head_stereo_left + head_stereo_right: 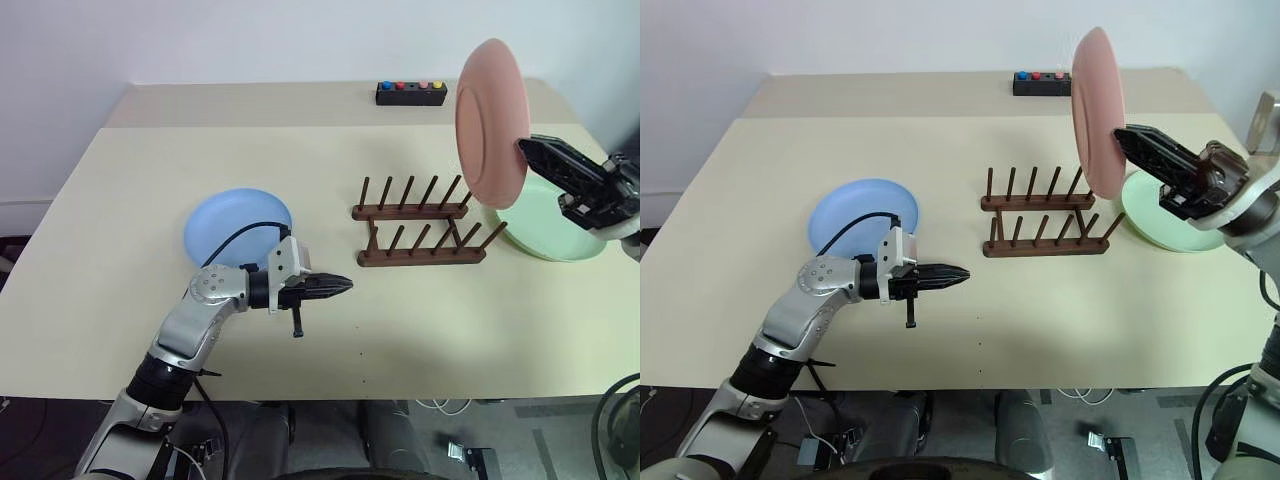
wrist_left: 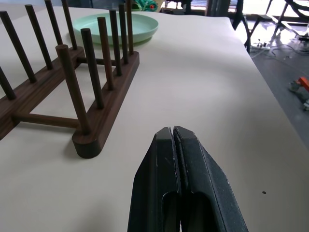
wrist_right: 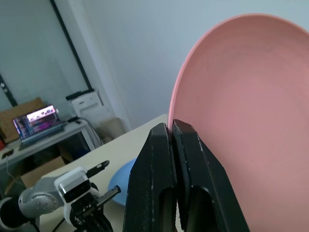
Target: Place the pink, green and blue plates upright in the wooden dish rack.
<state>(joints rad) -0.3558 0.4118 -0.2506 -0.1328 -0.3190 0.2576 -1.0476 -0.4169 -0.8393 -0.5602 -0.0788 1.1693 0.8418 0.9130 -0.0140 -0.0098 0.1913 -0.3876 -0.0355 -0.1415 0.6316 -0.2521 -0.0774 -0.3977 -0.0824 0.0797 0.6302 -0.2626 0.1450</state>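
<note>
the pink plate (image 1: 491,120) is standing on edge in the air, above and just past the right end of the wooden dish rack (image 1: 420,226), clear of its pegs. the right gripper (image 1: 527,147) is pinching the plate's rim, jaws clamped on it. the rack is sitting empty at the middle of the table (image 1: 120,200), so the first plate of three is the step in hand. the green plate (image 1: 556,230) is lying flat just beside the rack's right end, under the raised plate. the blue plate (image 1: 236,226) is lying flat well to the rack's left. the left gripper (image 1: 340,284) is hovering near the blue plate, clenched on nothing, pointing toward the rack. the next move is probably calling for shifting the pink plate over a slot between two peg pairs, keeping it upright and square across both rails, then lowering it before the jaws let go.
</note>
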